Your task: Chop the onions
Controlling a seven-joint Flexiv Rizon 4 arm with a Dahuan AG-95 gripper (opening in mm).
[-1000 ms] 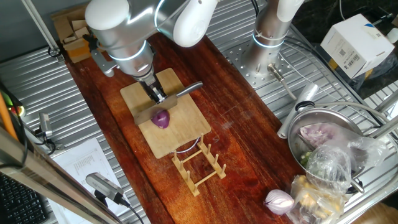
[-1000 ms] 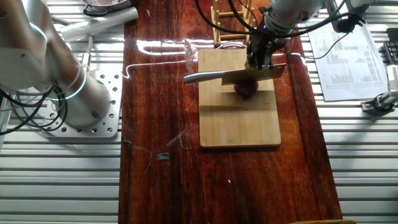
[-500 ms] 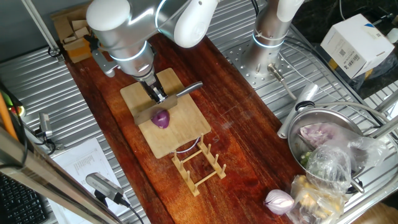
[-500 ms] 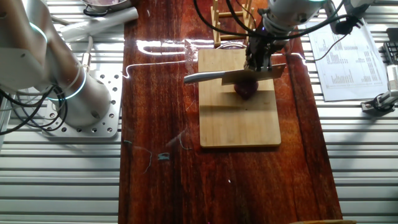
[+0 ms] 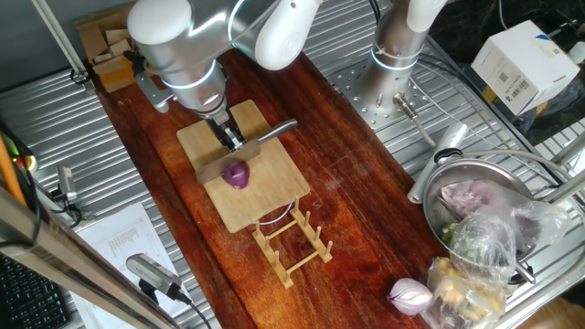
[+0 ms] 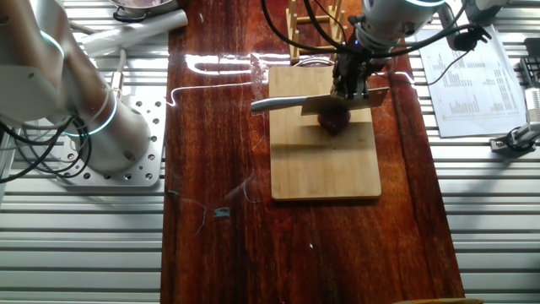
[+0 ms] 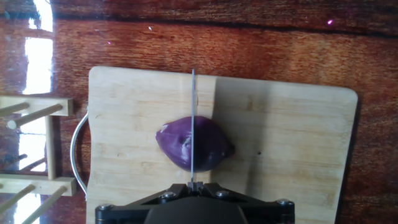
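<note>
Dark glossy wooden tabletop (image 5: 347, 192) lies between ribbed metal surfaces (image 6: 76, 245); bright glare, possibly overhead lighting, reflects on the wood.

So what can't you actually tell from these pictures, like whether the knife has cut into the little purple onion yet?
- Cut depth: in the hand view the knife shows edge-on across the purple onion; the blade hides any cut.
- Gripper fingers: the hand view cuts them off at the bottom edge; in both fixed views they show, but too small for fine detail.
- Far side of the onion: the blade covers it in the other fixed view.
- Bag contents by the bowl: blurred by plastic.
</note>
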